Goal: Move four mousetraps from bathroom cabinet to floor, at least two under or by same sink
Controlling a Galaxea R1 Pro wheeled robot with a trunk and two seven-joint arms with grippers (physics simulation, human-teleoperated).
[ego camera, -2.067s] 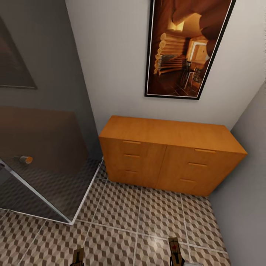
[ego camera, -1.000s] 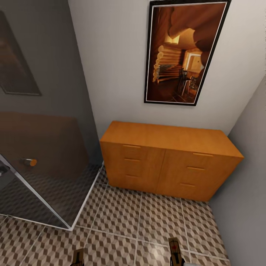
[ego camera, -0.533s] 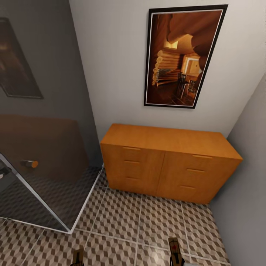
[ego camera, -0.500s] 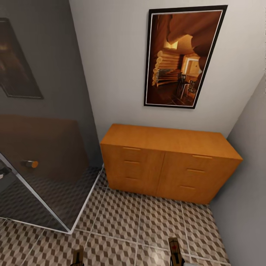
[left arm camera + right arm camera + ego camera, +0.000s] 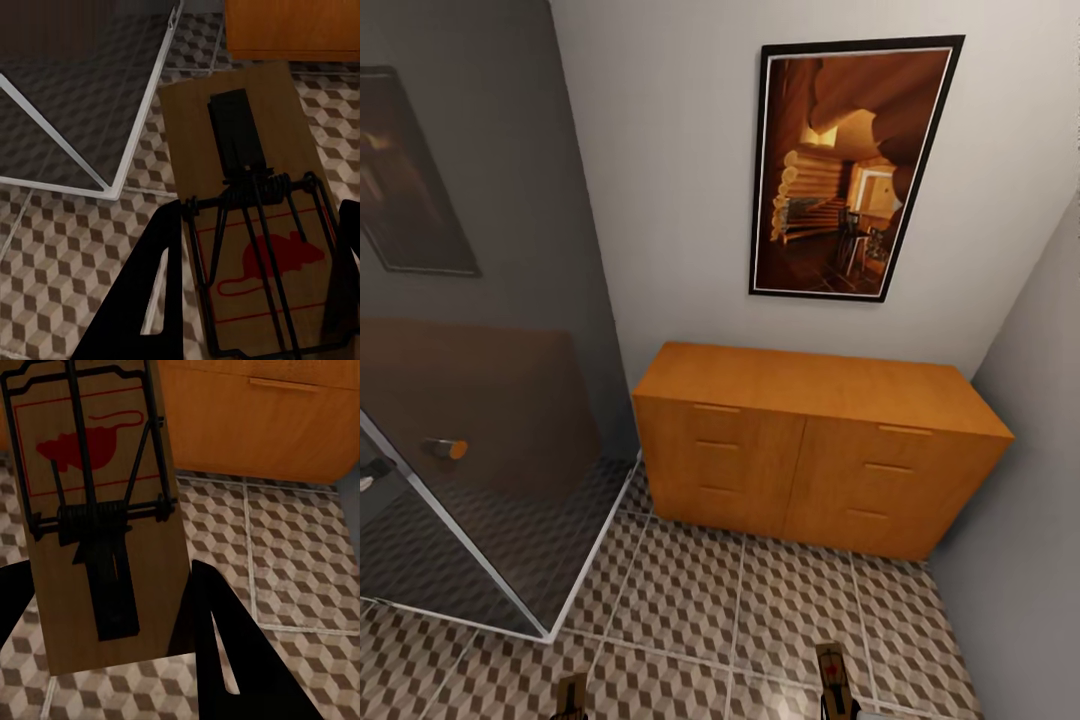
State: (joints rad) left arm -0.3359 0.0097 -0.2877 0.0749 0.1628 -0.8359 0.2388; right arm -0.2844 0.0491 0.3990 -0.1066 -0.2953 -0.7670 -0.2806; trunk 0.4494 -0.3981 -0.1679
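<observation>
My left pincer (image 5: 251,247) grips a mousetrap (image 5: 244,180), my right pincer (image 5: 105,607) grips another mousetrap (image 5: 97,502), both above the bathroom floor (image 5: 690,600) facing the cabinet (image 5: 810,440).

2 mousetraps (image 5: 251,225) (image 5: 97,510), 1 cabinet (image 5: 815,445) w/ 6 handles, 1 framed pic (image 5: 850,165).

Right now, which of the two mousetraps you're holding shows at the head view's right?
The mousetrap in the right tool, low in the head view with its red mark showing; the left tool holds the other mousetrap.
</observation>
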